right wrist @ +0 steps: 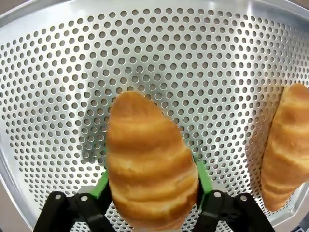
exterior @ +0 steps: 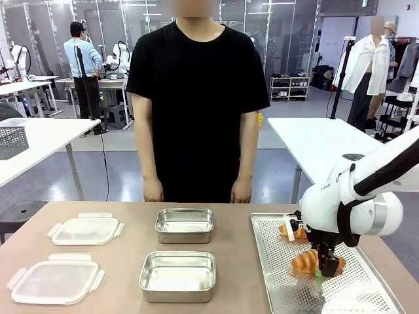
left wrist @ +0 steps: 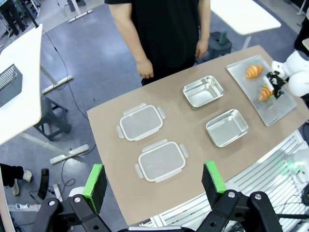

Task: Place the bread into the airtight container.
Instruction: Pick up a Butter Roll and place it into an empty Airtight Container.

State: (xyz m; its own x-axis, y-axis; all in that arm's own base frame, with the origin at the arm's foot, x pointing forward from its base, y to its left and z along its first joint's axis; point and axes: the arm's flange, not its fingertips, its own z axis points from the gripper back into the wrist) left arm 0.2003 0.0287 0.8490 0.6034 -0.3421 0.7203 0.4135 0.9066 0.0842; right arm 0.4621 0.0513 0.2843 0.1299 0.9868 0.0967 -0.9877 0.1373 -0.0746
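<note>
Right wrist view: right gripper (right wrist: 152, 174) clasping bread (right wrist: 145, 140), green pads (right wrist: 102, 182) pressing both flanks, over perforated tray (right wrist: 58, 72); second croissant (right wrist: 285, 145) lying at 3 o'clock. Left wrist view: left gripper (left wrist: 153, 166) hanging open, empty, high over table (left wrist: 111, 126). Front view: near container (exterior: 177, 276) and far container (exterior: 185, 225) sitting at 9 o'clock of tray; person (exterior: 196, 98) standing at 12.

- Robotics lab or test hall: white tables (exterior: 46, 134) spaced over an open grey floor (exterior: 275, 167).
- Glass partitions (exterior: 288, 26) at the back.
- Cable (left wrist: 72, 82) trailing across the floor; shoe shelf (exterior: 289, 88).
</note>
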